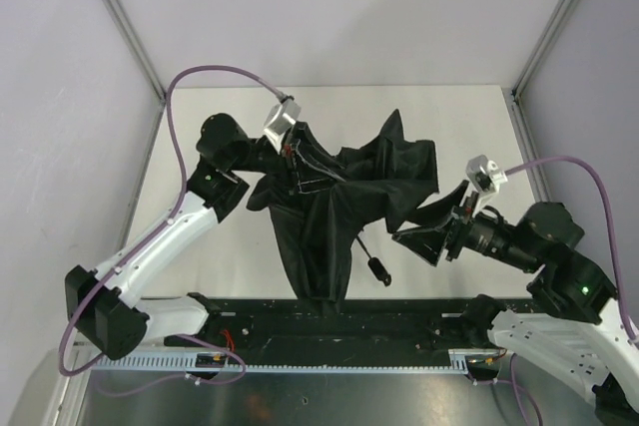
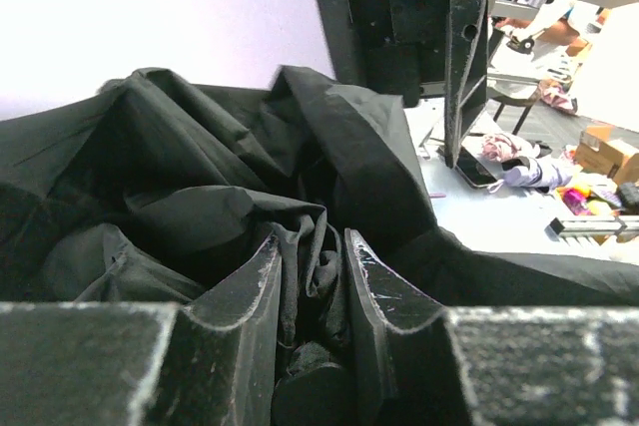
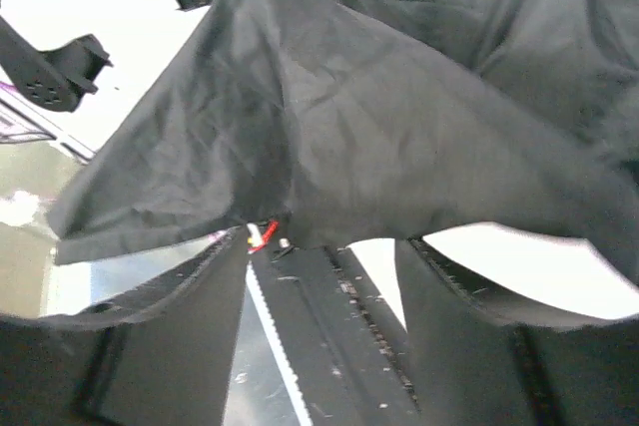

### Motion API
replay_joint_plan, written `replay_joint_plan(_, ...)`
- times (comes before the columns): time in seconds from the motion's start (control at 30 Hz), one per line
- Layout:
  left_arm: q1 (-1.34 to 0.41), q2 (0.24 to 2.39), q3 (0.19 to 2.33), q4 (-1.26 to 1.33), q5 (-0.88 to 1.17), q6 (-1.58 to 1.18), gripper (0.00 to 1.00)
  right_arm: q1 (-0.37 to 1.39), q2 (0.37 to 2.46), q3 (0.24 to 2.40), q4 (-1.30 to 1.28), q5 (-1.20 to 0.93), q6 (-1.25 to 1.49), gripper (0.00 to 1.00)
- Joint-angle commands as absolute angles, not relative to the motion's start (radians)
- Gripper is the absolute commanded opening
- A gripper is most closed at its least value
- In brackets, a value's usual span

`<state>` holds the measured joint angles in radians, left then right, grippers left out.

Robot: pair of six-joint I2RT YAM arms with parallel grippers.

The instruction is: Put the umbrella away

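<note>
1. Nearest the arm bases, a black rail (image 1: 399,318) runs along the near edge of the tabletop (image 1: 200,246). The narrow lower end of the umbrella (image 1: 324,226) reaches down to it, and the rest sprawls half open up the middle.
2. Just beyond, a stubby handle (image 1: 378,267) on a thin shaft pokes out to the right of the cloth. It looks like the one rigid part and probably the surest place to take hold. Only the top view shows it.
3. The right claw (image 1: 419,236) sits at the canopy's right edge. Its own camera shows it released, jaws wide, with a black panel draped just past the tips. Nothing lies between them, and the rail shows through the gap.
4. Farther on is the left claw (image 1: 290,155), whose tips are lost against the black cloth from above. Its wrist view settles it: the fingers (image 2: 371,281) are clenched on a bunched fold of canopy.
5. The umbrella is likely light. The matte fabric is limp and will slide and sag when pinched, and the thin ribs could bend if forced.
6. Farthest off, pointed panels flare toward the back wall. The full spread reads only from above.
</note>
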<state>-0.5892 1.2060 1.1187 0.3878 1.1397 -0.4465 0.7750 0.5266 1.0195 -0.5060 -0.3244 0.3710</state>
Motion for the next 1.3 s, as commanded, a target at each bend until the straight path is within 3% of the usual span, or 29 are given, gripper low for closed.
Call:
replay_joint_plan(0.0,-0.563,1.245,1.147,0.445,1.135,-0.528,0.00,0.778,0.601,1.043,-0.422,-0.427,0.420,0.58)
replay_joint_plan(0.07,-0.559,1.257,1.150,0.445,1.142,-0.537,0.00,0.779,0.624,1.046,-0.390,-0.419,0.406,0.59)
replay_joint_plan(0.17,-0.560,1.259,1.148,0.446,1.171,-0.540,0.00,0.777,0.687,1.086,-0.383,-0.347,0.378,0.73)
replay_joint_plan(0.43,-0.582,1.255,1.154,0.445,1.270,-0.557,0.00,0.770,0.879,1.181,-0.409,-0.370,0.288,0.98)
replay_joint_plan(0.87,-0.687,1.296,1.223,0.445,1.262,-0.544,0.00,0.834,0.967,1.181,-0.384,-0.363,0.231,0.99)
replay_joint_plan(1.27,-0.841,1.288,1.284,0.446,1.079,-0.477,0.00,0.859,0.887,0.886,0.081,-0.449,0.320,0.99)
